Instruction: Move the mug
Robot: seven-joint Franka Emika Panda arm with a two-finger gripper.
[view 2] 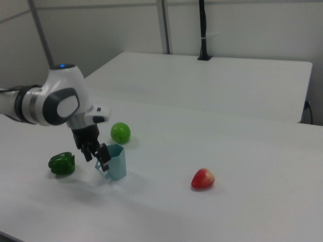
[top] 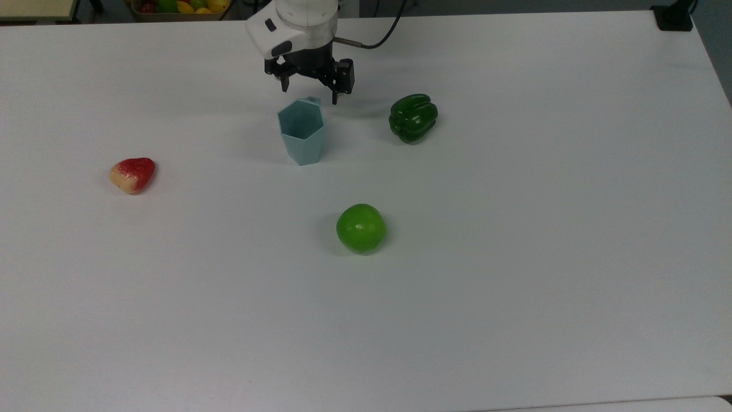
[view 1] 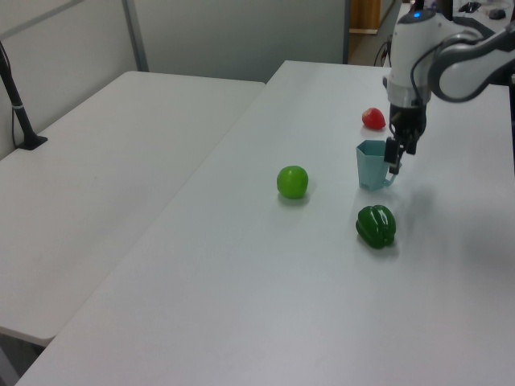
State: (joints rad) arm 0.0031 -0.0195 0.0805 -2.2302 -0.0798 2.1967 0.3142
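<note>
white table (top: 514,286) | on it: mug (top: 302,133), green apple (top: 361,228), green pepper (top: 413,118), strawberry (top: 132,174)

Matt plastic mug (top: 302,131); glossy pepper (top: 413,118) and apple (top: 361,228); smooth matt white tabletop (top: 514,257).

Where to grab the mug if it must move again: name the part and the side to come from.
Probably the small handle tab on the mug, at its far side in the top view, where the open pincer hovers. Come straight down: the mug stands upright on the table, and the tab is narrower than the wide hexagonal rim.
</note>
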